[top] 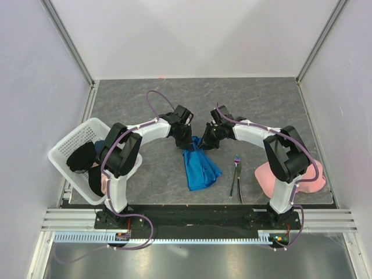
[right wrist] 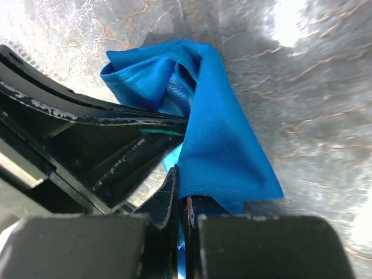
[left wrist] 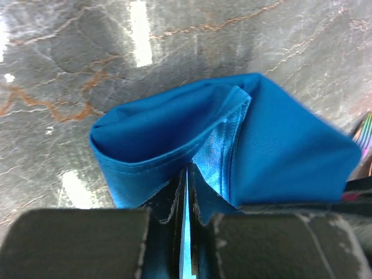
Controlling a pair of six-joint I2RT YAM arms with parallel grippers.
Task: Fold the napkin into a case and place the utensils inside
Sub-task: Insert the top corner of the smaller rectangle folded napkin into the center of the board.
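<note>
The bright blue napkin lies as a narrow folded strip at the table's middle, its far end lifted and bunched. My left gripper and right gripper meet at that far end, each shut on a corner of cloth. A blue hem is pinched between the jaws of the left gripper, and the napkin opens like a pocket beyond it. The right gripper pinches the napkin close beside the left gripper's fingers. The utensils, fork and knife, lie to the strip's right.
A pale pink cloth lies bunched by the right arm's base. A white basket with dark items stands at the left edge. Grey marbled table stretches behind the arms, bounded by white walls.
</note>
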